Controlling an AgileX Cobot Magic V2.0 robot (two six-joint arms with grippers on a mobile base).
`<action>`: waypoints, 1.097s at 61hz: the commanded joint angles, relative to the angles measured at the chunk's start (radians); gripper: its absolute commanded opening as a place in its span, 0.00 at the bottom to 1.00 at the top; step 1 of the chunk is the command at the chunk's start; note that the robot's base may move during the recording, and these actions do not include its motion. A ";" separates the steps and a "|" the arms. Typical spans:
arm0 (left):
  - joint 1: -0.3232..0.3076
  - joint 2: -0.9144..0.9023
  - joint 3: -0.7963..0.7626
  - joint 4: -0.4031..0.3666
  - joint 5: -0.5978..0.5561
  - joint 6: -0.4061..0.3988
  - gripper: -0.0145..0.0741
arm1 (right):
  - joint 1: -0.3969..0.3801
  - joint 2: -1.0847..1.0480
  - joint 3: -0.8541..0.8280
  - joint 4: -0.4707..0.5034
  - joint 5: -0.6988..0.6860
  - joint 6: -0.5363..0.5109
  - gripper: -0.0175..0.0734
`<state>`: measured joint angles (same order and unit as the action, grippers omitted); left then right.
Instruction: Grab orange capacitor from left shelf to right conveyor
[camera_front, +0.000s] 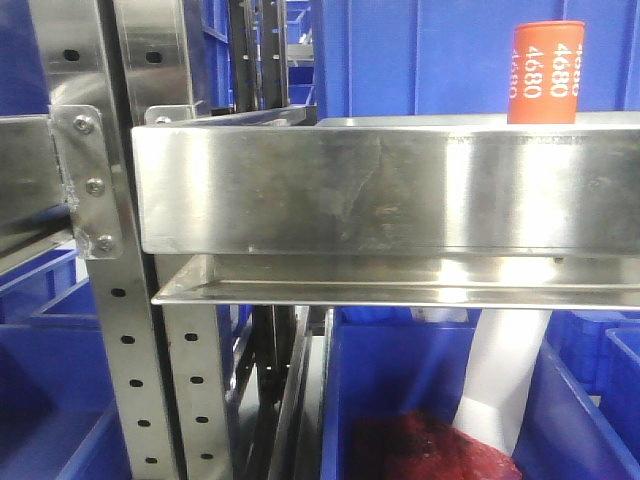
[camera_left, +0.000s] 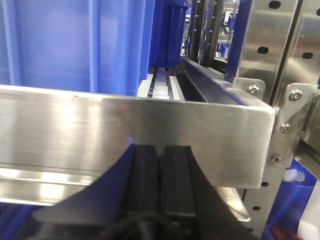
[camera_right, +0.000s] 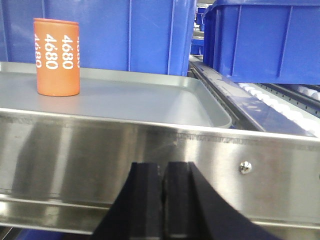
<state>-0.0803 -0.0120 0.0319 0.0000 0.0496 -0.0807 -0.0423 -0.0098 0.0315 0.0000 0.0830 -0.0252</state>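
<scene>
We log left shelf (camera_front: 380, 190): brushed stainless steel, shiny, faint scuffs on front. Posts (camera_front: 142, 320): same metal. Orange capacitor (camera_right: 57, 57): smooth, matt, w/ white print. Grey tray (camera_right: 150, 102) under it: dull satin metal. Blue bins (camera_right: 265, 40): glossy plastic. Left gripper (camera_left: 160, 149), right gripper (camera_right: 162, 166): matt black. Red lump (camera_front: 420, 450): poss. cloth, too blurred for us to say.
</scene>
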 joint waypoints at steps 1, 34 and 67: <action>0.001 -0.019 -0.005 0.000 -0.088 -0.001 0.05 | -0.004 -0.021 0.002 0.000 -0.092 -0.008 0.23; 0.001 -0.019 -0.005 0.000 -0.088 -0.001 0.05 | -0.004 -0.021 0.002 0.000 -0.092 -0.008 0.23; 0.001 -0.019 -0.005 0.000 -0.088 -0.001 0.05 | -0.004 -0.021 0.002 0.000 -0.166 -0.008 0.23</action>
<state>-0.0803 -0.0120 0.0319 0.0000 0.0496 -0.0807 -0.0423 -0.0098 0.0315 0.0000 0.0457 -0.0252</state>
